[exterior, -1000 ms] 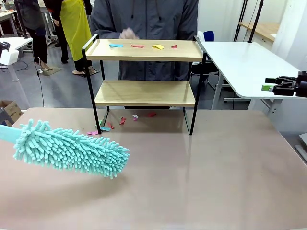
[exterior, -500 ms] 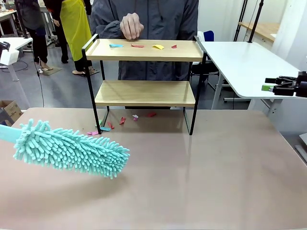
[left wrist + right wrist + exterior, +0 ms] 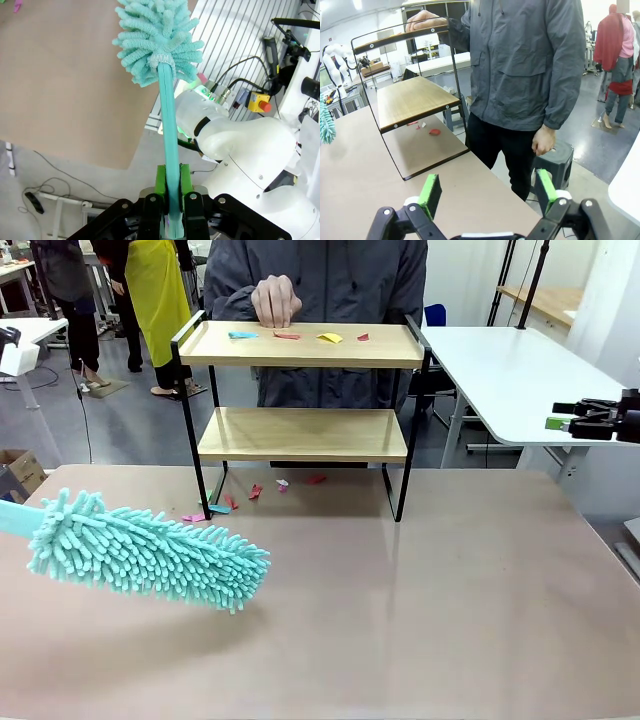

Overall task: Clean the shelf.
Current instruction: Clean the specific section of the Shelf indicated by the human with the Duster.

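The shelf, two light wooden boards in a thin black frame, stands at the table's far middle. Small blue, red and yellow paper scraps lie on its top board, and more scraps lie on the table under it. A person's hand pinches at the top board. My left gripper is shut on the handle of a turquoise fluffy duster, which hovers over the table's near left. My right gripper hangs open at the far right, with the shelf left of its pads.
The person stands right behind the shelf. A white table adjoins at the right. My arm's white base and cables sit beside the table edge. A cardboard box is on the floor at left.
The person's hand has come down to the shelf's top board near the red scrap, and the person shifted a little to the right. Both arms and the duster stayed still.
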`<act>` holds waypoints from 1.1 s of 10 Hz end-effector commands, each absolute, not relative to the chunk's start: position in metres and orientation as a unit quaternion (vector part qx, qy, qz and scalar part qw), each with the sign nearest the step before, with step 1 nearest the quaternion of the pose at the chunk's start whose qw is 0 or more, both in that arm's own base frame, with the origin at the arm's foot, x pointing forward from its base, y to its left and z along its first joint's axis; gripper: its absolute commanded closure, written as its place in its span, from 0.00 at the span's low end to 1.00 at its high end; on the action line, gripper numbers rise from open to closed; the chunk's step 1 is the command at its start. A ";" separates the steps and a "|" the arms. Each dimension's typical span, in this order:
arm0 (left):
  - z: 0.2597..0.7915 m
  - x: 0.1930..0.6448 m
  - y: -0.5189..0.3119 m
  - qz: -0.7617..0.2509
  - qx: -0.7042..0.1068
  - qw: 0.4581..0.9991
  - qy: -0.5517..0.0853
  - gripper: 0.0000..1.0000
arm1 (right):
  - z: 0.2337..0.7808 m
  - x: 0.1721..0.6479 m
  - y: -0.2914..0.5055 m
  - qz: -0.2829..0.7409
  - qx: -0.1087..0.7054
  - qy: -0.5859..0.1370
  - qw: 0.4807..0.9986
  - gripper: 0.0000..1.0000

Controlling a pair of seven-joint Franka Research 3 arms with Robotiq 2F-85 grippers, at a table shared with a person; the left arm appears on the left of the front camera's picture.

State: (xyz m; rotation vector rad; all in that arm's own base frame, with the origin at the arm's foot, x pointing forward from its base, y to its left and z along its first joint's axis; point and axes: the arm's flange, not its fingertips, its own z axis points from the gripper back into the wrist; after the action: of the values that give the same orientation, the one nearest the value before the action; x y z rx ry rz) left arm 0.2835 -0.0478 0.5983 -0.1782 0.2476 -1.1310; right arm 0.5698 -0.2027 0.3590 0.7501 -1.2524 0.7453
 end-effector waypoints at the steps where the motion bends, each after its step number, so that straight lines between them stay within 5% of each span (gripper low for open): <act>1: 0.600 0.280 -0.046 -0.534 -0.085 0.833 0.118 0.87 | 0.361 0.571 -0.200 0.333 0.332 -0.559 0.683 0.00; 7: 0.598 0.284 -0.048 -0.534 -0.084 0.833 0.117 0.87 | 0.361 0.571 -0.200 0.333 0.332 -0.559 0.683 0.00; 11: 0.651 0.299 -0.101 -0.557 -0.187 0.809 -0.013 0.87 | 0.361 0.571 -0.200 0.333 0.332 -0.559 0.683 0.00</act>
State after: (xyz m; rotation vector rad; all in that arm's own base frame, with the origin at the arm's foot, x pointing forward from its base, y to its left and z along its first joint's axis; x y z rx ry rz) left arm 0.2978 -0.0901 0.6328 -0.3557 0.0304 -1.1763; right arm 0.5698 -0.2027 0.3590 0.7502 -1.2524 0.7453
